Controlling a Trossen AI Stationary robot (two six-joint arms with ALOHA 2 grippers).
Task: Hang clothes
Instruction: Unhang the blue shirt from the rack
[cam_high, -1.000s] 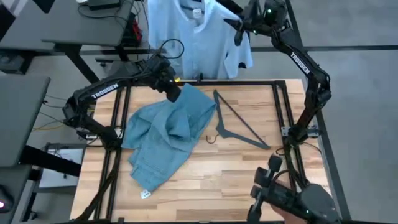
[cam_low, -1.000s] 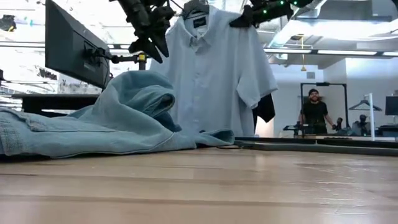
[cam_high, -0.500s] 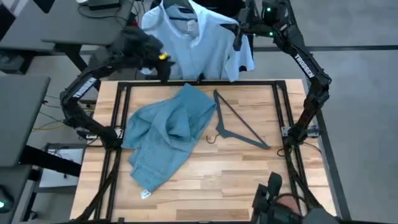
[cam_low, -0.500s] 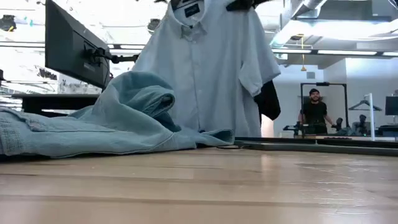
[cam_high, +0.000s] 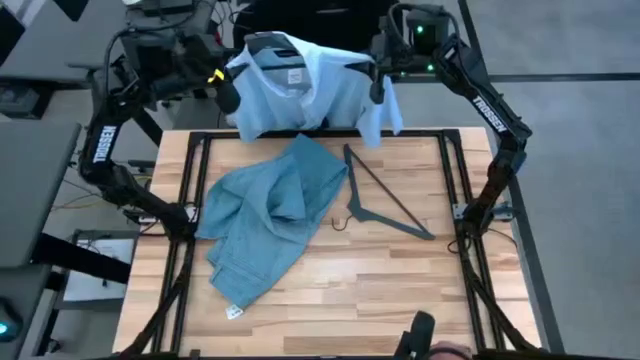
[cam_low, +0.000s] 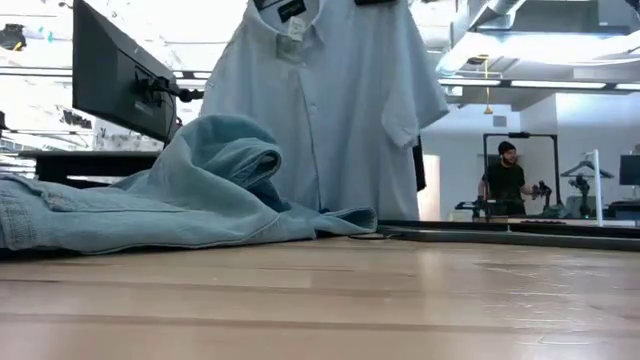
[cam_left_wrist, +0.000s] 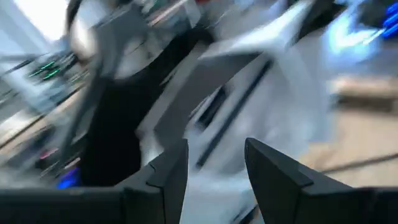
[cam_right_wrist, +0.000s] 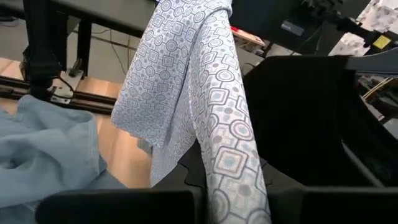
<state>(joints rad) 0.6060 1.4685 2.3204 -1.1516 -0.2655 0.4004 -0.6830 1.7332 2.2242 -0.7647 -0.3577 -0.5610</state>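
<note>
The pale button shirt (cam_high: 305, 92) has been lifted higher beyond the table's far edge. The right gripper (cam_high: 378, 72) pinches its right shoulder; the left gripper (cam_high: 226, 97), now raised at the far left, has fingers parted, empty. Jeans (cam_high: 268, 215) and a spare hanger (cam_high: 385, 198) await on the table (cam_high: 400, 290).

Robotics lab — monitor (cam_low: 120, 80) on arm mount, person (cam_low: 503, 180) beside other rigs, open ceiling.

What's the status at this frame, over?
Right end effector shut on shirt; left end effector open beside it. Jeans, hanger on table.
</note>
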